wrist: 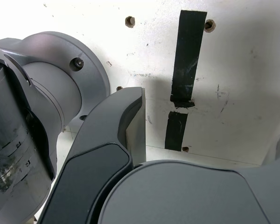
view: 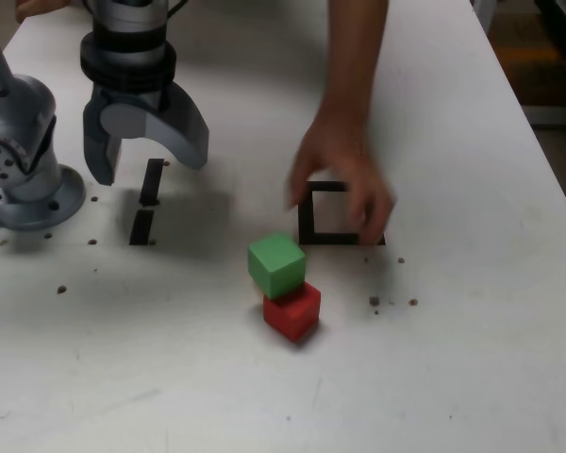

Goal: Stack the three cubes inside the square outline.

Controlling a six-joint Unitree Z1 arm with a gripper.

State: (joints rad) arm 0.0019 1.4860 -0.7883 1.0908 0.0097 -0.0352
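The green cube rests on the red cube, offset toward the exterior view's left. This pair stands just in front of the square outline, outside it. A person's hand reaches down over the outline and covers its right side. The yellow cube is not visible. My gripper hangs open and empty at the exterior view's left, above two short black strips, far from the cubes. The wrist view shows one dark finger over the same black strips.
The arm's grey base stands at the exterior view's far left. Small screw holes and dark specks dot the white table. The person's forearm crosses the table from the back. The table's right edge runs diagonally.
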